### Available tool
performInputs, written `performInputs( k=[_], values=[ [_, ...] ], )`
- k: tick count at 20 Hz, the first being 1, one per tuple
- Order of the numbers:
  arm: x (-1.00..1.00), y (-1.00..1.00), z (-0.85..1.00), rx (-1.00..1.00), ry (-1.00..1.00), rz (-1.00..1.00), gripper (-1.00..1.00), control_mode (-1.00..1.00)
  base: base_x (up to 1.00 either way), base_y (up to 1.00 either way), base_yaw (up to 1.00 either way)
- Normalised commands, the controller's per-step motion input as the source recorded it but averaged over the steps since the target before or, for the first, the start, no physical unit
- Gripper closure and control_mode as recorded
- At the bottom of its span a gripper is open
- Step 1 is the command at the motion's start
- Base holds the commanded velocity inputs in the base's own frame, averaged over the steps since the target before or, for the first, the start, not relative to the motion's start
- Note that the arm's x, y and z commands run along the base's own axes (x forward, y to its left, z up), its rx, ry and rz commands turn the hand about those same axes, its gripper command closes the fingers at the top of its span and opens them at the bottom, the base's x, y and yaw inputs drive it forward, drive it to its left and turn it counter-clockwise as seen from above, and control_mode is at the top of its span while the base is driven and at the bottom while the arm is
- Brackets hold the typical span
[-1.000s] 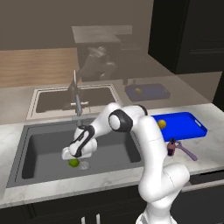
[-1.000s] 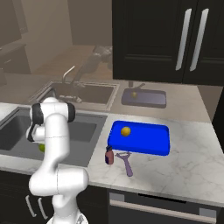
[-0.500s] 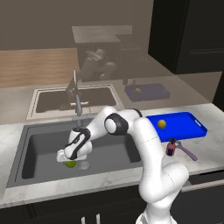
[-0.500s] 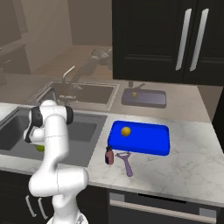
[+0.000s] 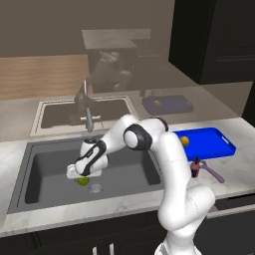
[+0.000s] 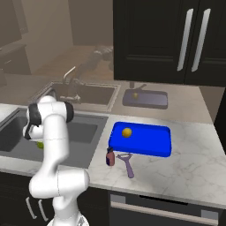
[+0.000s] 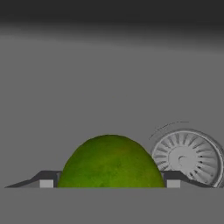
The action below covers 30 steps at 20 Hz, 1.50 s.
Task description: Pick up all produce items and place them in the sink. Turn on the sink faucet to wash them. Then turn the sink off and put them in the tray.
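Observation:
The green lime (image 5: pixel 82 180) lies low in the dark grey sink (image 5: pixel 45 172), just left of the round drain (image 5: pixel 94 188). My gripper (image 5: pixel 81 174) reaches down onto it. In the hand view the lime (image 7: pixel 111 162) sits between my gripper (image 7: pixel 109 183), with one fingertip (image 7: pixel 47 181) pressed to each side, so it is shut on it. The yellow-orange lemon (image 5: pixel 185 141) rests on the blue tray (image 5: pixel 214 145) on the counter to the right. Behind the basin stands the sink faucet (image 5: pixel 87 112); no water shows. From the right base view, the lime (image 6: pixel 40 144) peeks out beside my arm.
A purple utensil (image 5: pixel 213 173) and a small bottle (image 5: pixel 195 167) lie on the marble counter in front of the tray (image 6: pixel 150 142). Dark cabinets hang above the right end. The drain (image 7: pixel 186 155) lies close to the right of the lime.
My hand has stayed low in the basin, down around the lime, and the jaws have narrowed onto it. The lemon and tray have not moved.

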Motion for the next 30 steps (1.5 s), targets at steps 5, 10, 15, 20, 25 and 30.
performInputs(
  k=[5, 10, 15, 20, 25, 30],
  values=[
    [0.0, -0.53, 0.74, 0.0, 0.0, -0.07, 1.0, -1.0, 0.0, 0.0, 0.0],
    [0.0, -0.67, 0.48, 0.0, 0.0, -0.04, 1.0, -1.0, 0.0, 0.0, 0.0],
    [-0.02, -0.67, 0.41, 0.0, 0.0, -0.03, 1.0, -1.0, 0.0, 0.0, 0.0],
    [-0.06, -0.56, 0.67, 0.0, 0.0, -0.03, 1.0, -1.0, 0.0, 0.0, 0.0],
    [0.0, -0.39, 0.88, 0.0, 0.0, -0.04, 1.0, -1.0, 0.0, 0.0, 0.0],
    [0.0, -0.4, 0.73, -0.01, 0.0, -0.04, 1.0, -1.0, 0.0, 0.0, 0.0]
  ],
)
